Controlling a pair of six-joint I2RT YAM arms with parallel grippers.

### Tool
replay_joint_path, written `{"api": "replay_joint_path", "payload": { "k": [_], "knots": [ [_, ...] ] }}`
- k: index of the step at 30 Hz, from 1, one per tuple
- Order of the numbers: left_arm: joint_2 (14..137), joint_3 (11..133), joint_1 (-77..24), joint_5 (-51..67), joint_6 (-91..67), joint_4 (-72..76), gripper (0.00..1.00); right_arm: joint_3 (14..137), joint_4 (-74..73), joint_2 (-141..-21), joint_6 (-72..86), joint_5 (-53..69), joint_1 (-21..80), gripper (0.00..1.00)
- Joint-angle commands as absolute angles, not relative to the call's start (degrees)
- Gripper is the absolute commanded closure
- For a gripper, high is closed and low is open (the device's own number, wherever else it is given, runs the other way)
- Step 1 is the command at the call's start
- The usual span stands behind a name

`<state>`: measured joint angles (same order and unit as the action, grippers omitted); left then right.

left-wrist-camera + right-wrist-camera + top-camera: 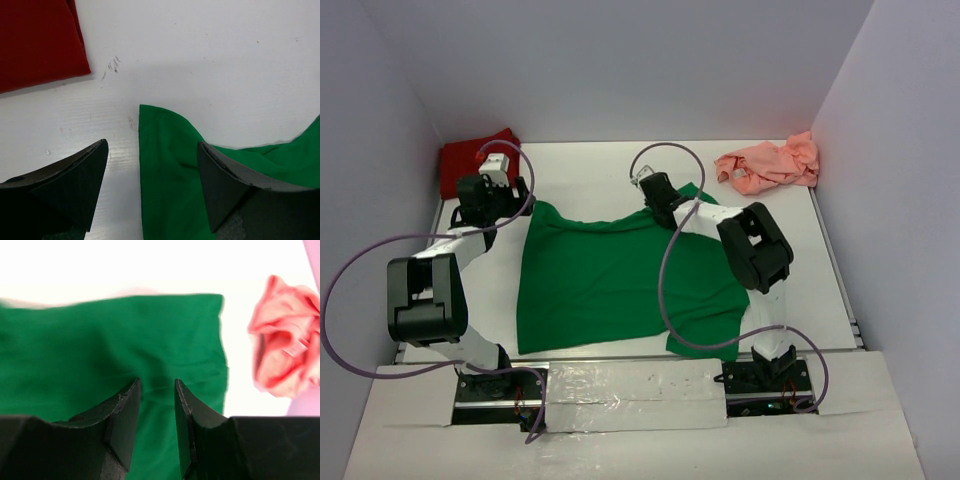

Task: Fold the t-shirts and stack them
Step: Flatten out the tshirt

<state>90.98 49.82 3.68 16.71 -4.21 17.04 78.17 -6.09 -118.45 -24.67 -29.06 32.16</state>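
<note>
Green shirt (610,280) lies spread roughly flat in the middle of the desk (590,165), near hem close to the near edge, a few wrinkles along the far side. One sleeve sticks out twd the desk's far edge, partly under the right arm.

Red shirt (470,160) sits in the far left corner as a compact, flat-looking bundle, apart from the green one w/ bare desk between. Pink shirt (770,165) is crumpled in a heap in the far right corner, also apart from the green.

Left gripper (152,145) hangs over the green shirt's far left corner. Its fingers (80,175) are spread wide, one over bare desk, the other over green cloth. The corner's edge shows in the gap, nothing gripped.

Right gripper (156,381) is over the far edge of the green shirt, right of centre. Its fingers (125,410) stand apart w/ only a narrow gap, green cloth showing through it. A faint crease runs just past the tips. Wrist view is blurred, so can't tell if the tips touch the cloth. Pink heap shows off to the right in that view.
</note>
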Motion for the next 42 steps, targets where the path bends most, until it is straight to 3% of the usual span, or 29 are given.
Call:
{"api": "replay_joint_path", "payload": {
  "k": [1, 11, 21, 36, 42],
  "knots": [
    [88.5, 49.0, 3.3, 15.8, -3.7, 20.4, 0.19, 79.5, -1.5, -119.9, -26.9, -36.3, 29.6, 0.60],
    [88.8, 49.0, 3.3, 16.1, -3.6, 20.5, 0.19, 81.8, -1.1, -121.6, -27.9, -37.1, 25.1, 0.60],
    [89.2, 49.5, 3.3, 16.6, -3.3, 19.9, 0.20, 85.3, -8.1, -121.2, -24.0, -30.4, 23.2, 0.61],
    [88.8, 48.8, 3.3, 17.7, -2.3, 19.0, 0.20, 108.4, -38.5, -129.3, -11.0, -20.9, 18.7, 0.63],
    [89.1, 48.9, 3.3, 18.0, -1.8, 18.5, 0.20, 113.9, -48.1, -129.7, -6.4, -11.5, 15.6, 0.63]
  ]
}}
